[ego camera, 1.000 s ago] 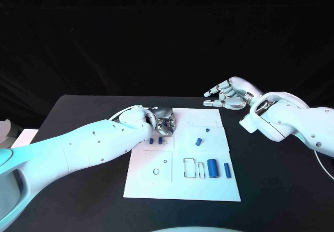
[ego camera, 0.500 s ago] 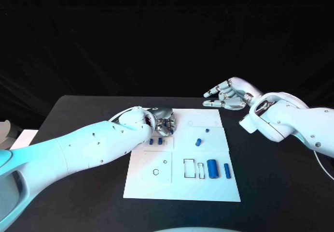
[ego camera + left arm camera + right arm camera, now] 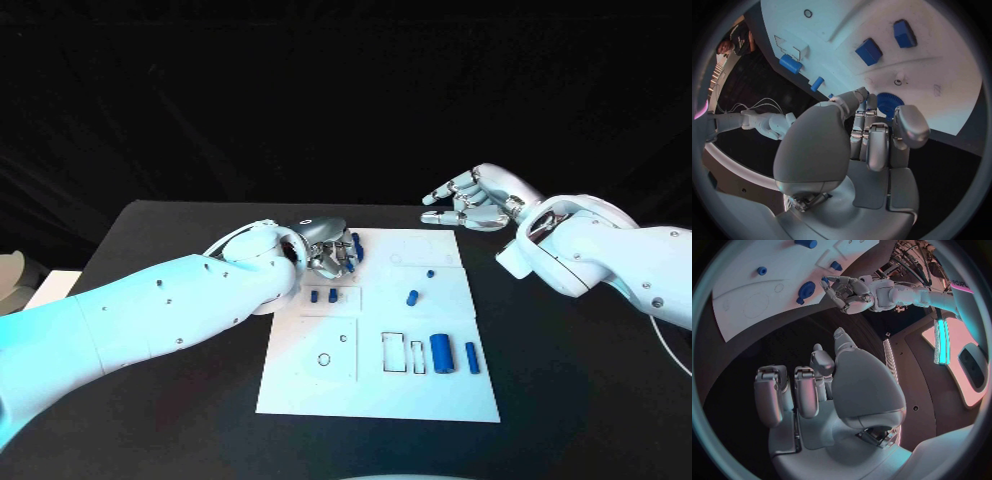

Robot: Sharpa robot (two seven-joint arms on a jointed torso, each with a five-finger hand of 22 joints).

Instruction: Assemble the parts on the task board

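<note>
The white task board [image 3: 378, 385] lies mid-table. My left hand [image 3: 329, 256] is at the board's far left part, with a small blue piece [image 3: 353, 256] between its thumb and fingers. The left wrist view shows a blue gear [image 3: 888, 104] partly hidden behind the fingertips [image 3: 864, 120], lying on the board [image 3: 879, 25]. The right wrist view shows the gear [image 3: 806, 290] beside the left hand [image 3: 848, 292]. My right hand [image 3: 470, 197] hovers beyond the board's far right corner, fingers apart, holding nothing.
Two small blue blocks [image 3: 323, 295] lie just before the left hand. A small blue piece [image 3: 413, 296] and a tiny one [image 3: 430, 270] sit right of centre. A blue cylinder [image 3: 441, 352] and a thin blue bar [image 3: 470, 352] lie at the near right.
My left hand has risen and shifted a little to the left, and the blue gear now shows beside its fingertips. The right hand has stayed where it was.
</note>
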